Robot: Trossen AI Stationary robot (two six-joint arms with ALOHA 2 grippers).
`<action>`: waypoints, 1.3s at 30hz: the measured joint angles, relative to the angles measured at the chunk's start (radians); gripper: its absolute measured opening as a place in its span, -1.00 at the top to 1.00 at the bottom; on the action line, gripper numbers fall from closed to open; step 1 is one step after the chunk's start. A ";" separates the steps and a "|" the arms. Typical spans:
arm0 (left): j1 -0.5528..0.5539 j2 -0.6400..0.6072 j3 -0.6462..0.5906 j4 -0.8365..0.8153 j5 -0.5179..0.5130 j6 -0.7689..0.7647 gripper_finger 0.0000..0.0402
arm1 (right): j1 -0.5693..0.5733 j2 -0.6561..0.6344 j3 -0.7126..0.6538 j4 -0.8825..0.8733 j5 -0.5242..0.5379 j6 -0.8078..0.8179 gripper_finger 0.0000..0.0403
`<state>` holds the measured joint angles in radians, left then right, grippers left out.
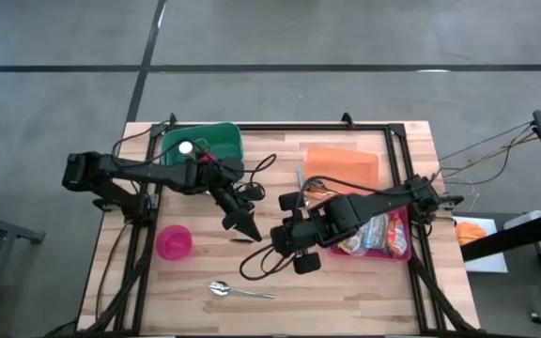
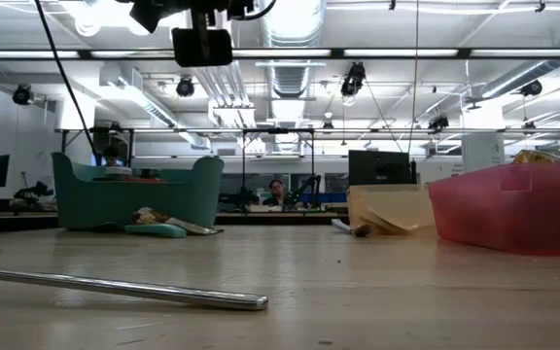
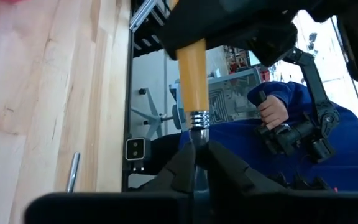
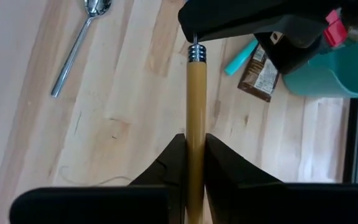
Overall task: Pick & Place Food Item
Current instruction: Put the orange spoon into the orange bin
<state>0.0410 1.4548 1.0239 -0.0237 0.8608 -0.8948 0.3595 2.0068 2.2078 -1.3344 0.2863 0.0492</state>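
I see both tools mid-counter, left tool (image 3: 194,165) pinching the metal tip of a yellow-handled utensil (image 4: 196,112), right tool (image 4: 194,162) clamped on its handle, spoon (image 1: 231,290) at 6 o'clock.

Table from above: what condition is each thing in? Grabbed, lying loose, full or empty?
Yellow-handled tool: held above the table, gripped at both ends.
Left gripper: shut on the tool's metal end.
Right gripper: shut on the yellow handle.
Spoon: lying flat, untouched.
Pink tray: holds food packets.
Green bin: upright, things inside.
Pink cup: upright, standing free.
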 joint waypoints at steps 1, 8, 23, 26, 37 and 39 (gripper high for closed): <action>0.000 0.000 0.006 0.000 0.000 0.004 0.80 | -0.002 0.000 0.000 -0.001 -0.002 0.009 0.88; 0.004 0.000 0.046 0.005 -0.002 0.055 0.36 | -0.005 0.000 0.000 -0.002 -0.002 0.085 0.88; 0.061 -0.001 0.065 0.032 -0.007 0.057 -0.06 | -0.007 0.003 -0.002 -0.006 0.000 0.193 0.88; 0.068 -0.001 0.072 0.031 -0.008 0.058 -0.06 | -0.007 0.003 -0.002 -0.010 0.004 0.207 0.88; 0.098 -0.031 0.073 0.052 -0.023 0.060 -0.06 | -0.009 -0.003 -0.002 -0.024 0.035 0.251 0.88; 0.105 -0.041 0.073 0.051 -0.029 0.060 -0.06 | -0.009 -0.006 -0.002 -0.029 0.047 0.262 0.88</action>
<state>0.1460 1.4140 1.0966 0.0277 0.8313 -0.8345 0.3504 2.0005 2.2063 -1.3629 0.3330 0.3108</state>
